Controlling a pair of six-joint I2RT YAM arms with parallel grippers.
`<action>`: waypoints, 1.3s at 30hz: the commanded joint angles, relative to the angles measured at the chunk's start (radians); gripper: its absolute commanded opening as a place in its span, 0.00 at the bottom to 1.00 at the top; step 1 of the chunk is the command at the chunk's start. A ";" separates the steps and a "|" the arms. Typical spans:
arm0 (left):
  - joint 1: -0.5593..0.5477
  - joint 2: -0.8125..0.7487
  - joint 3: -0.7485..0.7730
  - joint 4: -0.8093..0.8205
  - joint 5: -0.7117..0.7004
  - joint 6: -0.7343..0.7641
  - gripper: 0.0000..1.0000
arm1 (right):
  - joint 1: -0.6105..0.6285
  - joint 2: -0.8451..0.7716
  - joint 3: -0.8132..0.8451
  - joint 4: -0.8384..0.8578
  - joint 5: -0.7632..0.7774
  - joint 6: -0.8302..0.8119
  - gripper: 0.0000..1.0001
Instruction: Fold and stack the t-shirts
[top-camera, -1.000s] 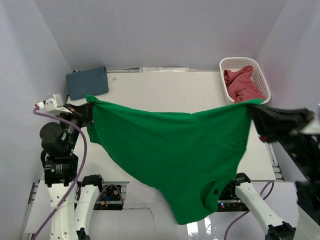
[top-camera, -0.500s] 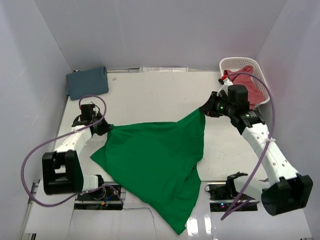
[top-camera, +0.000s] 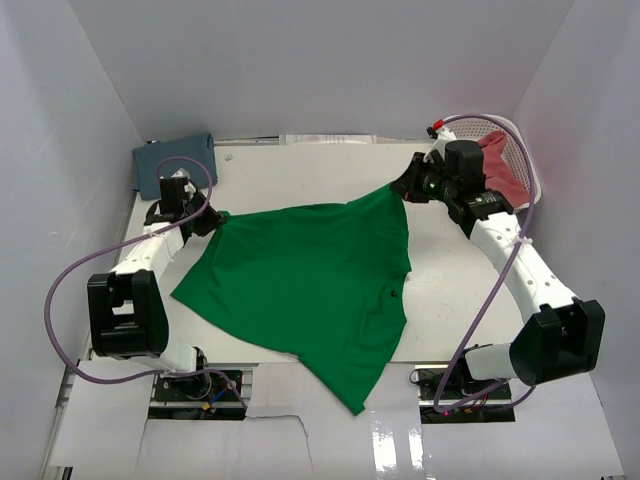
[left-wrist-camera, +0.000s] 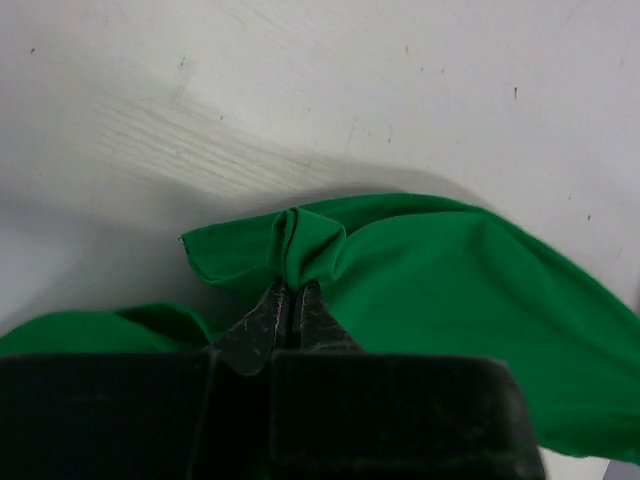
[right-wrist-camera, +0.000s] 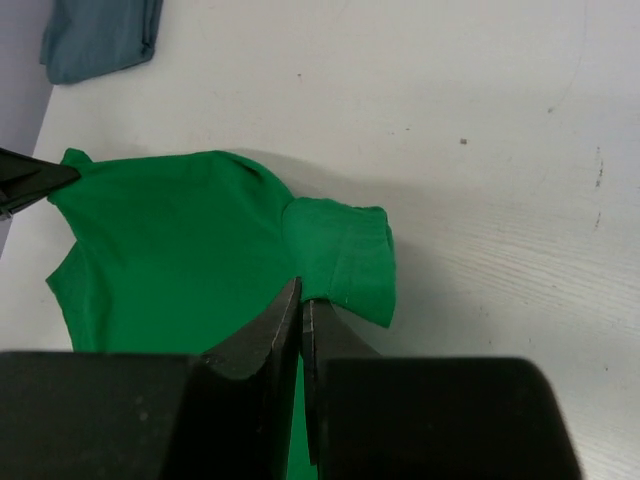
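The bright green t-shirt (top-camera: 300, 285) lies spread on the white table, its lower end hanging over the near edge. My left gripper (top-camera: 208, 220) is shut on its far left corner; the left wrist view shows bunched green cloth (left-wrist-camera: 300, 240) pinched between the jaws. My right gripper (top-camera: 400, 190) is shut on its far right corner, by a sleeve (right-wrist-camera: 340, 255). The folded slate blue t-shirt (top-camera: 172, 163) lies at the far left corner and also shows in the right wrist view (right-wrist-camera: 100, 35). The pinkish red t-shirt (top-camera: 505, 170) lies in the basket, partly hidden by my right arm.
The white lattice basket (top-camera: 525, 150) stands at the far right corner behind my right arm. Grey walls close in the table on the left, back and right. Purple cables loop from both arms above the table.
Both grippers have come down from holding the green t-shirt stretched in the air and moved toward the far side, dragging it flat onto the table. Both stay shut on it.
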 joint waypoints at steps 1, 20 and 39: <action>-0.006 -0.060 -0.049 -0.081 0.017 0.060 0.00 | -0.004 -0.073 -0.051 0.063 -0.031 0.004 0.08; -0.001 0.254 0.365 -0.345 -0.170 0.161 0.91 | -0.004 -0.062 -0.036 0.037 -0.067 0.001 0.08; 0.034 0.208 0.321 -0.382 0.080 0.066 0.89 | -0.004 -0.039 -0.036 0.036 -0.076 -0.006 0.08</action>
